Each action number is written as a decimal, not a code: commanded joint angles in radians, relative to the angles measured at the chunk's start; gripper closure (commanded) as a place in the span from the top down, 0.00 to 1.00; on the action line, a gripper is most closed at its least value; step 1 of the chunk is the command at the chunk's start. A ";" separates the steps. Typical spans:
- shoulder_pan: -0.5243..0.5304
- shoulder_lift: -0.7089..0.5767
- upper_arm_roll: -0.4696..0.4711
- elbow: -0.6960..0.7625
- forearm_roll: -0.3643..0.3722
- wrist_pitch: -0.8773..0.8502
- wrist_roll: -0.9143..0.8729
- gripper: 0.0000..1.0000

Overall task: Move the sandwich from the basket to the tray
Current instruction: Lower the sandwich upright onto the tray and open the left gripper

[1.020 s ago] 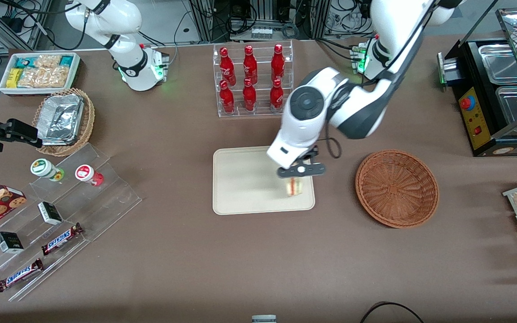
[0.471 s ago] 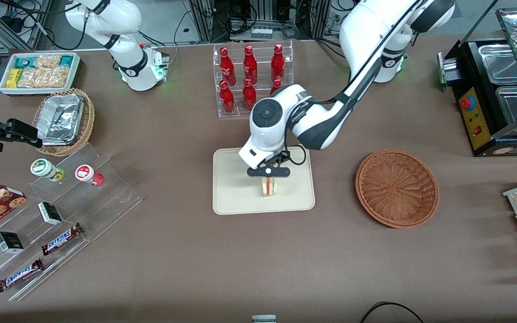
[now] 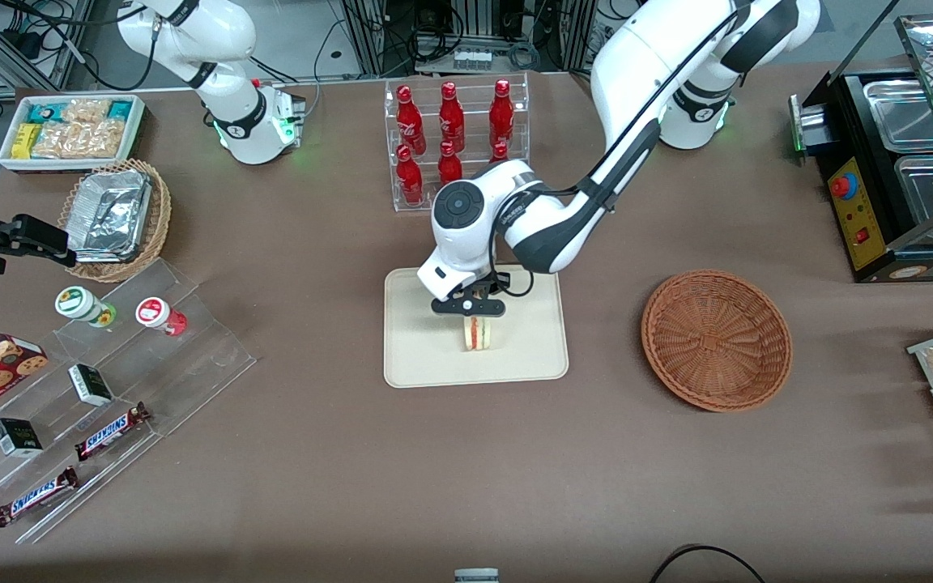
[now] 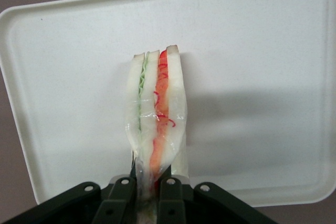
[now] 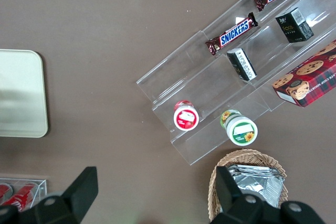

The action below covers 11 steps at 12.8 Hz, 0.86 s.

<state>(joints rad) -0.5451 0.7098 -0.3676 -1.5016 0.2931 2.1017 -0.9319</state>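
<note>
1. Fingers [image 4: 168,190] of the left gripper [image 3: 469,317] pinch the wrapped sandwich [image 4: 156,124] by its narrow end, clamped tight on the bread.
2. Held upright, the sandwich [image 3: 478,332] hangs over the middle of the tray [image 3: 418,356]; whether its lower edge touches the tray is hard to judge.
3. Toward the working arm's end of the tabletop [image 3: 353,470], the basket [image 3: 716,339] sits well apart from the tray.

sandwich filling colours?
Red-orange and green stripes between white bread, clearest in the left wrist view: sandwich, held by the gripper over the tray.
</note>
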 commanded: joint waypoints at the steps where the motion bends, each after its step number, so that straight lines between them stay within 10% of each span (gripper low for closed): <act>1: -0.019 0.033 0.012 0.035 0.024 0.006 -0.031 0.03; 2: -0.019 0.036 0.012 0.035 0.024 0.015 -0.033 0.13; 4: -0.019 0.036 0.012 0.035 0.026 0.020 -0.028 0.94; 11: 0.014 -0.058 0.012 0.037 0.012 -0.043 -0.033 0.99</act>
<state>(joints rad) -0.5407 0.7136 -0.3623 -1.4640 0.2960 2.1147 -0.9414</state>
